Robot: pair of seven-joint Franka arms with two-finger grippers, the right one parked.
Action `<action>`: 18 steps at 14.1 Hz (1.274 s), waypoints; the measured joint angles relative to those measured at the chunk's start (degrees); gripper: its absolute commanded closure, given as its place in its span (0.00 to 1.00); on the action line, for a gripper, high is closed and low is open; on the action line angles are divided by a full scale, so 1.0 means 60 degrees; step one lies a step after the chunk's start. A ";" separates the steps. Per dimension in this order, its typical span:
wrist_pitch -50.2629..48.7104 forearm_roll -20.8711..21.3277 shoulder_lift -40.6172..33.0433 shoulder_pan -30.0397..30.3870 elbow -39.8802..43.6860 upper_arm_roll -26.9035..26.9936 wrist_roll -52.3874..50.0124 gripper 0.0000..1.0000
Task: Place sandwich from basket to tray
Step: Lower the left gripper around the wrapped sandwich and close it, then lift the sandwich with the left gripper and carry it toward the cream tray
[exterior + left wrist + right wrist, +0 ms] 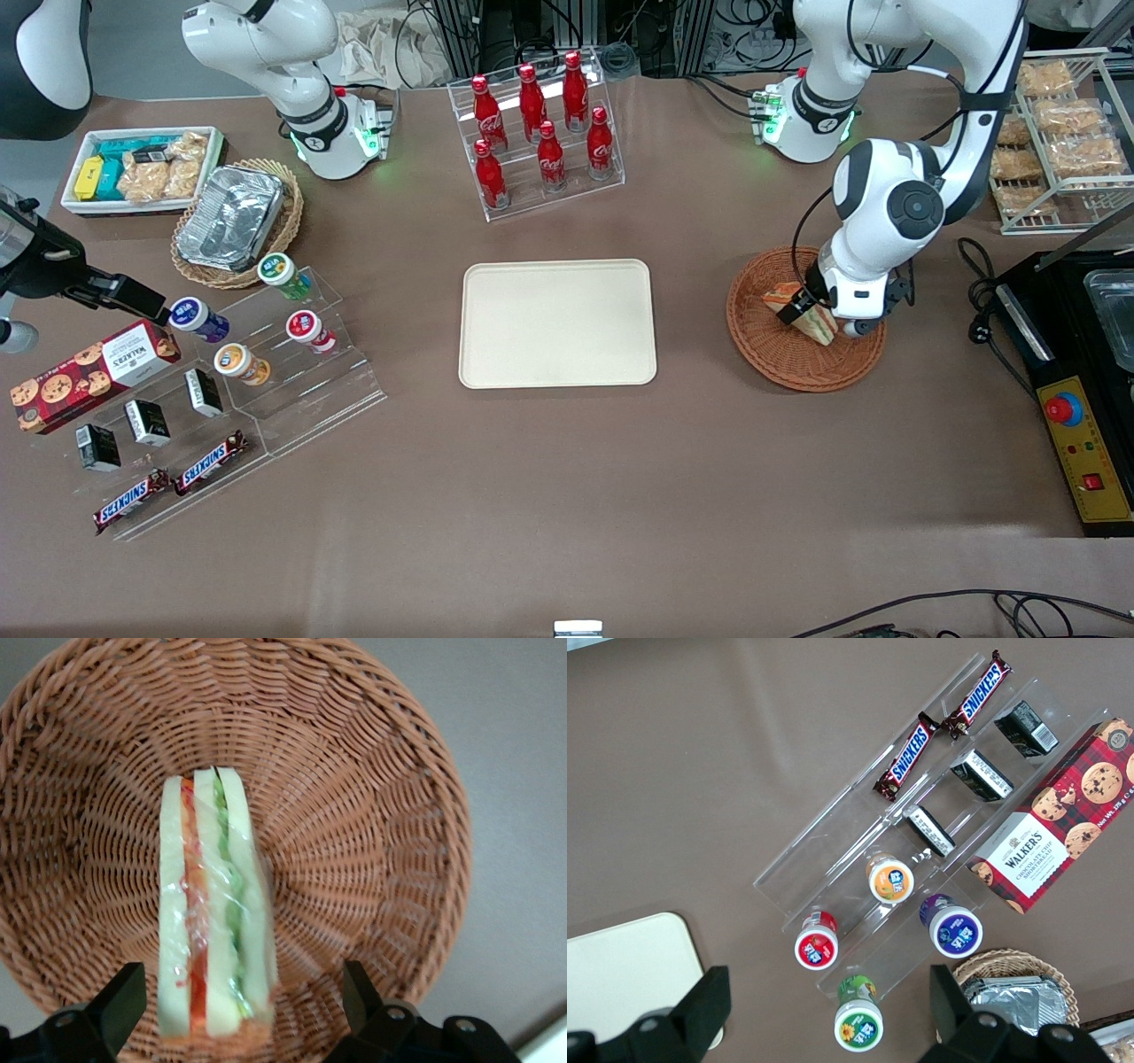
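While our hand (241, 1014) hangs spread over the basket (372, 815), the sandwich (213, 912) lies lengthwise between its fingers.

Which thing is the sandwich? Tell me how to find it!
Find the round reddish-brown basket beside the cream tray, toward the working arm's end. The sandwich stands in it between the gripper's open fingers: a white wedge striped red and green, the only food there.
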 measured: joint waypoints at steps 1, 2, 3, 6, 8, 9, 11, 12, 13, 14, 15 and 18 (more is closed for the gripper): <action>0.0280 0.0010 0.0006 0.0007 -0.0175 0.0033 -0.0002 0.06; 0.0412 0.0018 0.0010 0.0009 -0.0278 0.0054 -0.0002 0.11; 0.0465 0.0020 0.0018 0.0009 -0.0333 0.0059 -0.0004 0.18; 0.0503 0.0027 0.0041 0.0009 -0.0362 0.0059 -0.0105 0.49; 0.0508 0.0041 0.0039 0.0009 -0.0352 0.0060 -0.0260 0.66; 0.0474 0.0044 0.0028 0.0009 -0.0331 0.0060 -0.0352 0.71; 0.0004 0.0056 -0.0045 0.0009 -0.0114 0.0079 -0.0537 0.75; -0.0451 0.0111 -0.0117 0.0010 0.0108 0.0098 -0.0548 0.77; -0.0989 0.0252 -0.0228 0.0012 0.0394 0.0118 -0.0554 0.80; -0.1612 0.0405 -0.0362 0.0015 0.0744 0.0134 -0.0557 0.82; -0.2302 0.0494 -0.0503 0.0018 0.1177 0.0146 -0.0558 0.82; -0.4599 0.0587 -0.0752 0.0092 0.2904 0.0167 -0.0171 0.84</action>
